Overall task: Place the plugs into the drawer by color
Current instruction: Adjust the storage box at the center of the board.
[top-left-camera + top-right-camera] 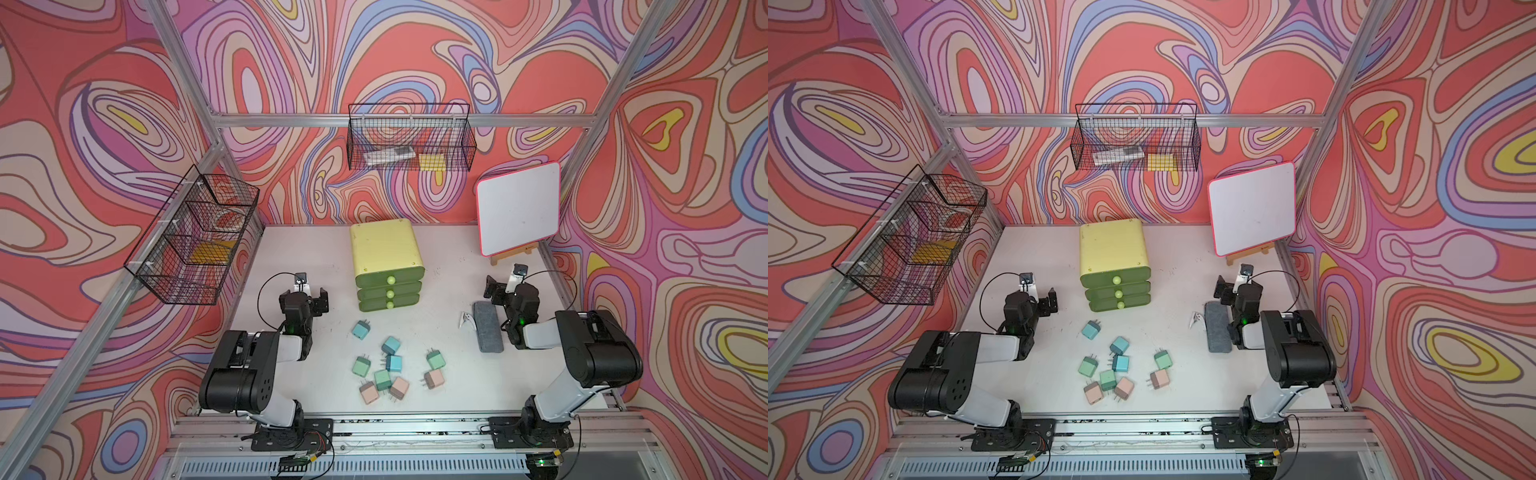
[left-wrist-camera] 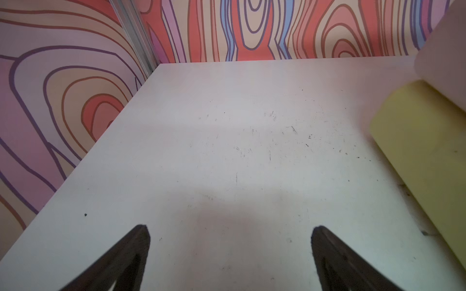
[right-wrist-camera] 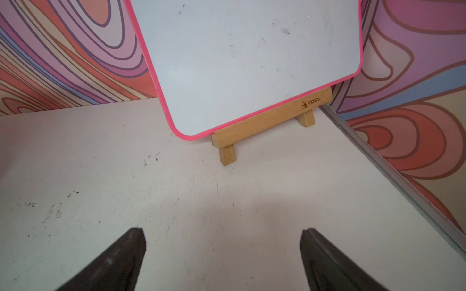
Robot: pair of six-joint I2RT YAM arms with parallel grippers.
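Showing the sort unstarted: the left gripper [image 2: 230, 229] and right gripper [image 3: 223, 231] both stood wide open and empty over bare table [image 2: 227, 151]. Nine plugs [image 1: 393, 363] lay loose near the table's front edge. The cabinet [image 1: 386, 249], its three drawers [image 1: 374, 293] shut, stood toward the back edge. Judged best: brace the cabinet and pull one knob [image 1: 390, 280] straight out before lifting plugs.

With the white table [image 1: 478, 386] as the dial in a top view, a black wire basket [image 1: 409, 137] hangs on the back wall at twelve o'clock (a yellow pad [image 1: 431, 161] lies in it). A second wire basket [image 1: 195, 241] hangs at ten. A pink-rimmed whiteboard [image 1: 517, 210] leans on a wooden easel [image 3: 264, 121] near two. At three lies a grey eraser [image 1: 488, 326], with a small white clip [image 1: 466, 319] just beside it.
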